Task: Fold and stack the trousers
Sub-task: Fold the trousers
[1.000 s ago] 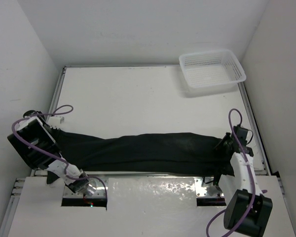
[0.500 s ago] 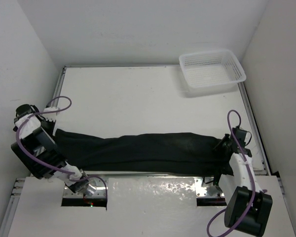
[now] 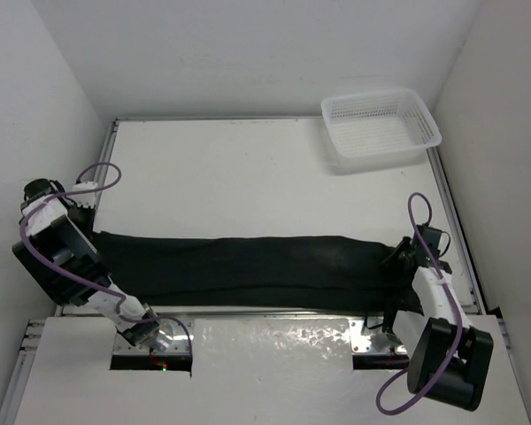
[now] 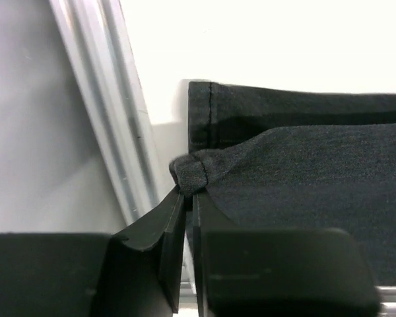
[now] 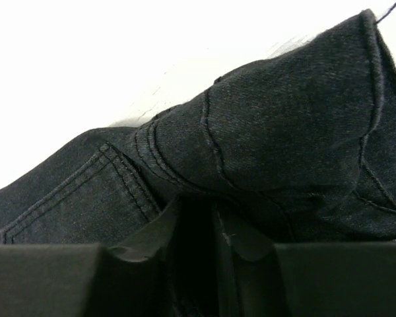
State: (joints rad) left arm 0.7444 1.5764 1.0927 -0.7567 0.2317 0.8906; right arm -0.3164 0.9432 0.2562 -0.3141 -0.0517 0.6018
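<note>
Found the trousers [image 3: 248, 266] stretched in one long dark band across the near part of the surface [image 3: 248, 177], hem end at the left, waist end at the right, one leg apparently lying over the other (so judged a first lengthwise fold as done). Saw the left end effector [image 4: 188, 195] clenched on a small bunch of cloth at the hem corner, just beside the metal rail [image 4: 112, 132] at the surface's left edge, with the lower leg's hem lying flat beyond it. Saw the right end effector [image 5: 191, 211] grasping the waist end, fingers closed into thick seamed cloth near a pocket, fabric humped above them. Judged both ends as held and the cloth drawn fairly straight between them. Noted no crosswise fold anywhere along the length. Judged the remainder as most of the job: bringing one end over the other to shorten the band, perhaps folding once more, then setting the bundle down as a stack. Noted the white mesh basket [image 3: 380, 124] at the far right corner, well apart from the trousers; could not tell whether meant as the stacking place.
</note>
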